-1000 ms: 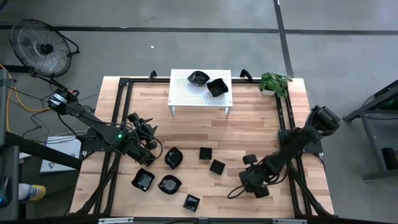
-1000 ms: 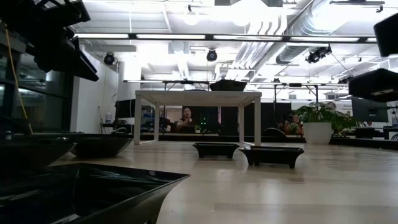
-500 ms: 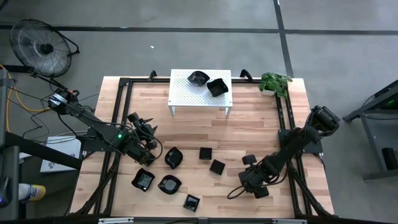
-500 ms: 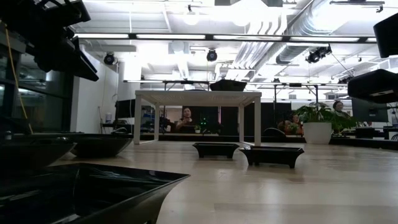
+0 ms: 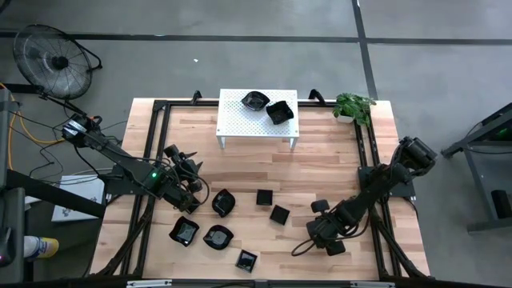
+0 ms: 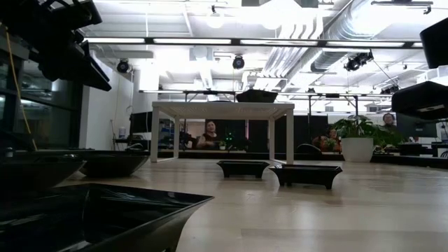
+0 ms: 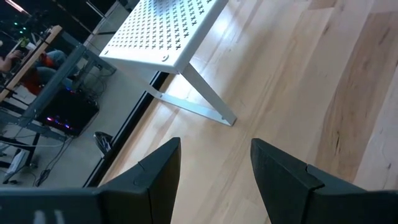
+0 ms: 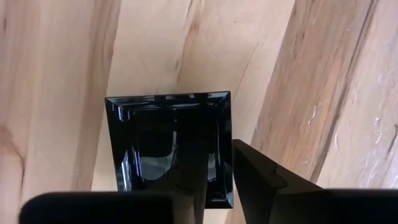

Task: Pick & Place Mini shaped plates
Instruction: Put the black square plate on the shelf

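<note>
Several glossy black mini shaped plates lie on the wooden table: a wavy one (image 5: 223, 202), two small square ones (image 5: 264, 197) (image 5: 279, 214), and others near the front edge (image 5: 184, 232) (image 5: 218, 237) (image 5: 246, 259). Two more (image 5: 256, 100) (image 5: 280, 112) sit on the white perforated stand (image 5: 240, 124). My right gripper (image 5: 316, 234) points down at the front right, closing on a square plate (image 8: 171, 146) that it hides in the high view. My left gripper (image 5: 190, 172) (image 7: 214, 146) hangs open and empty over the table's left part. My right gripper straddles one side wall of the square plate, not yet holding it (image 8: 225, 124). One finger stands inside the dish and the other finger (image 8: 261, 180) outside it, coming from above and pointing down. The plate lies level, open side up; whether it still rests on the wood I cannot tell.
A potted plant (image 5: 352, 106) stands at the far right corner, and a black frame rail (image 5: 160, 108) runs round the table. The stand's legs (image 7: 208, 102) reach the wood ahead of my left gripper. Bare wood lies between the stand and the plates.
</note>
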`<state>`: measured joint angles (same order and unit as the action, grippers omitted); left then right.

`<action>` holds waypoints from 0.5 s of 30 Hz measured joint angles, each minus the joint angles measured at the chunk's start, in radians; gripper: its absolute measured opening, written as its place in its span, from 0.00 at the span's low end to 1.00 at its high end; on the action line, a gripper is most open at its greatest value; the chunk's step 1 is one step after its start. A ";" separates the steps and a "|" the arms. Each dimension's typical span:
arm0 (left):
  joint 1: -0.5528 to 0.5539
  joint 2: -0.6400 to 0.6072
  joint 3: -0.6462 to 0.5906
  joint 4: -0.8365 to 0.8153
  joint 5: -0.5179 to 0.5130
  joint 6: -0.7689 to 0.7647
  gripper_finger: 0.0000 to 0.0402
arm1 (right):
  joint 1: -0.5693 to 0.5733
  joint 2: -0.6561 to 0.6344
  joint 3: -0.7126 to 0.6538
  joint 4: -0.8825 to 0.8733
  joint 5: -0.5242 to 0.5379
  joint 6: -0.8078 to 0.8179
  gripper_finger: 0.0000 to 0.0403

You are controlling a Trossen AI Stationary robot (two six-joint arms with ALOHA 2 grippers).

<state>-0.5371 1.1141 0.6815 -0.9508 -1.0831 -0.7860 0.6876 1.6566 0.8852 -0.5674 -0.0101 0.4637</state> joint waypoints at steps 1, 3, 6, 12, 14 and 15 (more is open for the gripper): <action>0.000 0.000 0.000 0.000 0.000 0.000 0.47 | 0.000 0.000 0.000 0.000 0.000 0.000 0.14; 0.000 0.000 0.000 0.000 0.000 0.000 0.47 | 0.000 0.000 0.000 0.000 0.000 0.000 0.10; 0.000 0.000 0.000 0.000 0.000 0.000 0.47 | 0.000 -0.001 0.001 0.001 -0.003 0.000 0.03; 0.000 0.000 0.000 0.000 0.000 0.001 0.47 | 0.000 -0.001 0.001 0.004 -0.004 0.003 0.02; 0.000 0.000 0.000 0.000 0.000 0.001 0.47 | -0.002 -0.002 0.001 0.005 -0.006 0.006 0.01; 0.000 0.000 0.000 0.000 0.000 0.001 0.47 | -0.004 -0.002 0.001 0.005 -0.011 0.007 0.01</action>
<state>-0.5373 1.1141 0.6815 -0.9508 -1.0832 -0.7853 0.6840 1.6543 0.8864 -0.5620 -0.0211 0.4709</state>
